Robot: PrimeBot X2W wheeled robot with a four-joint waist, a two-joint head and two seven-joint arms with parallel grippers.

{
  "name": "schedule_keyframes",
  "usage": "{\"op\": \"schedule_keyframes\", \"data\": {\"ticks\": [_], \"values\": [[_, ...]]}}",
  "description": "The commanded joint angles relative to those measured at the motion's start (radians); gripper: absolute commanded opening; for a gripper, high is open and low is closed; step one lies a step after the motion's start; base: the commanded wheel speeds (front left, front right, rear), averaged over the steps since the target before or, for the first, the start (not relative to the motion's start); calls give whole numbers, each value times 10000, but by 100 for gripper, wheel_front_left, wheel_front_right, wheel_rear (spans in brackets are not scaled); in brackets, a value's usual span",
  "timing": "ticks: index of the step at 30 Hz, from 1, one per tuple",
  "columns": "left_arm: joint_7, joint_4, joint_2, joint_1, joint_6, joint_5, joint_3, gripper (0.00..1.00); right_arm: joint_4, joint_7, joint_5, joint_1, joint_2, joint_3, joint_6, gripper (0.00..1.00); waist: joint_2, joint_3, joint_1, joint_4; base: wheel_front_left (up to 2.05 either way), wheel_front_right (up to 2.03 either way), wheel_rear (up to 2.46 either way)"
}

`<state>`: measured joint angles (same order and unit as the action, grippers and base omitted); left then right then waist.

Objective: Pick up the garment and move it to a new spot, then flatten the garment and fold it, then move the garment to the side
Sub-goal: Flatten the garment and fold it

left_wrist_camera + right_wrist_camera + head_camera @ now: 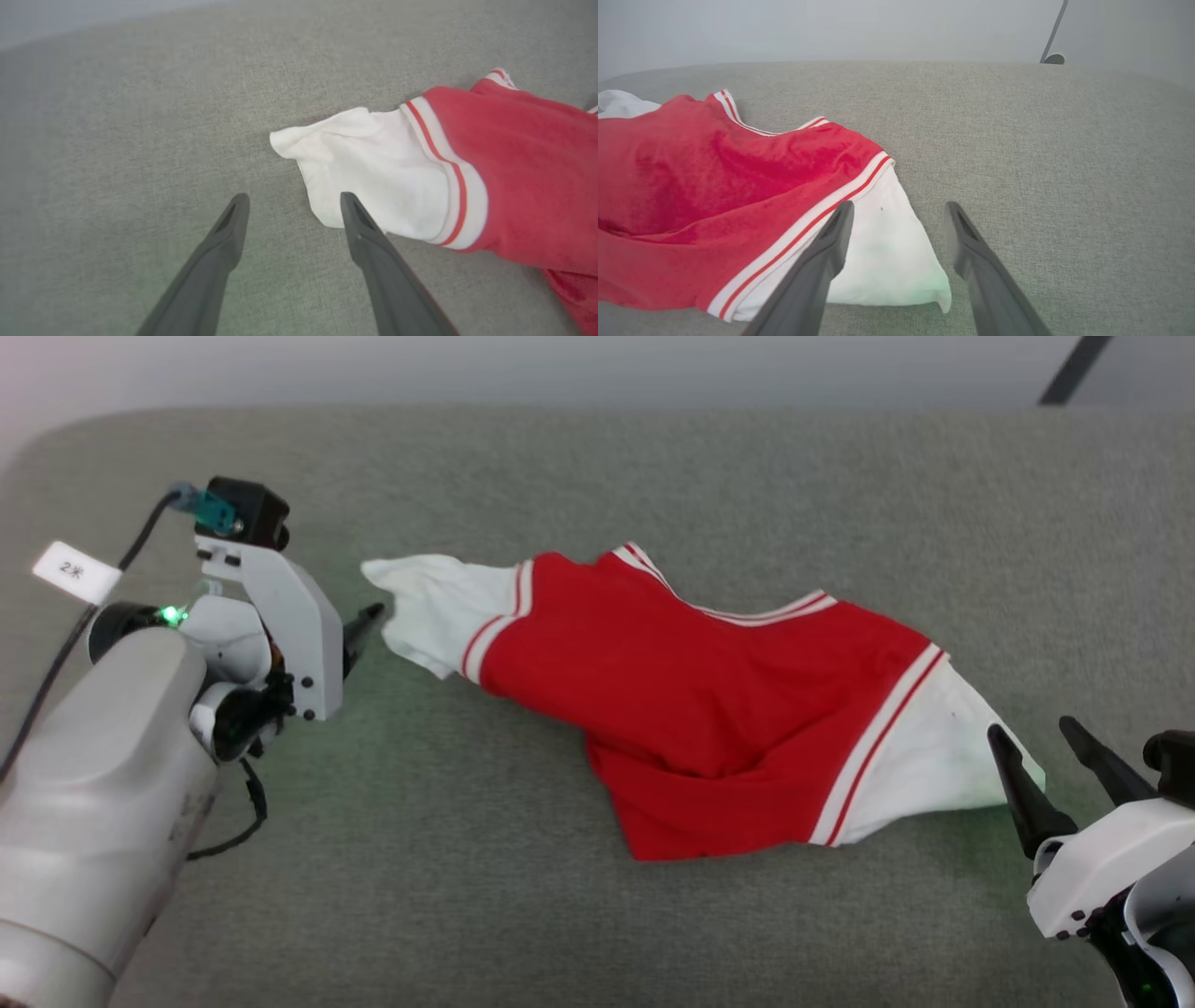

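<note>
The garment (709, 700) lies crumpled across the middle of the grey table: a red body with striped trim and a white sleeve at each end. My left gripper (362, 627) is open at the left sleeve's end, low over the table. In the left wrist view the left gripper (294, 198) stands just short of the white sleeve (373, 168), its right finger (373, 247) at the cuff's edge, nothing between the fingers. My right gripper (1032, 728) is open at the right sleeve's tip. In the right wrist view the right gripper (900, 205) straddles the white sleeve (887, 261) without gripping it.
The grey fabric-covered table (597, 485) has a rounded far-left corner, with a pale wall behind it. A dark slanted pole (1074, 369) stands beyond the far right edge. A white tag (75, 569) hangs on the left arm's cable.
</note>
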<state>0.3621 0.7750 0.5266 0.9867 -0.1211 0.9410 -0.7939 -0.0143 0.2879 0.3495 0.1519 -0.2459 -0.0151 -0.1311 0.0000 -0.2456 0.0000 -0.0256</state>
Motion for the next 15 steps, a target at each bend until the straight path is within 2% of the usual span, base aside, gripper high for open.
{"op": "schedule_keyframes", "data": {"ticks": [1, 9, 15], "values": [[66, 209, -104, 157, -36, 114, -11, 100, -51, -72, -33, 104, -8, 11, 7, 100, 0, -657, 0, -553, 0, 0, 0], [535, 1251, -454, 503, -82, 420, -233, 100, -116, -136, 35, 269, -71, -39, 7, 100, 0, -983, 0, -704, 0, 0, 0], [1352, 2048, -807, 341, -83, 663, -477, 100, -97, -148, -28, 333, -26, -104, 7, 100, 0, -1095, 0, -693, 0, 0, 0]]}}
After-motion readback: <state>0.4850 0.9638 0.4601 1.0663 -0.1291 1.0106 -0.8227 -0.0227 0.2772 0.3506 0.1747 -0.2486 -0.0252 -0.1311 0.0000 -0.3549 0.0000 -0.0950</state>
